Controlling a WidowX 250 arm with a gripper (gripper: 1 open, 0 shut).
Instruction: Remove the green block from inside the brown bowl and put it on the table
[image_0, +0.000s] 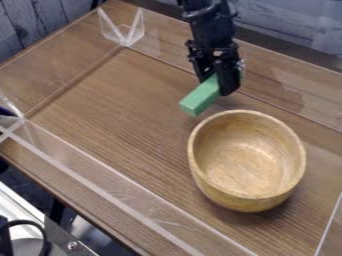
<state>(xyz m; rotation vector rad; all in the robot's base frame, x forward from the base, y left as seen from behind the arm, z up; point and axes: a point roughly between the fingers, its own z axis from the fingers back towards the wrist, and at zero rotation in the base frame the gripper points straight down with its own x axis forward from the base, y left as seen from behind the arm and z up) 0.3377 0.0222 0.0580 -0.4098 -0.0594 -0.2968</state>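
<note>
The green block (199, 97) hangs tilted from my gripper (214, 83), which is shut on its upper end. The block is outside the brown bowl (247, 158), just up and left of the rim, close over the table (107, 110). Whether its lower end touches the wood I cannot tell. The bowl stands upright at the lower right, its inside bare. My black arm comes down from the top of the view.
Low clear plastic walls (60, 155) border the tabletop on the left and front sides. A clear plastic corner piece (124, 30) stands at the far left corner. Open wood lies left of the block.
</note>
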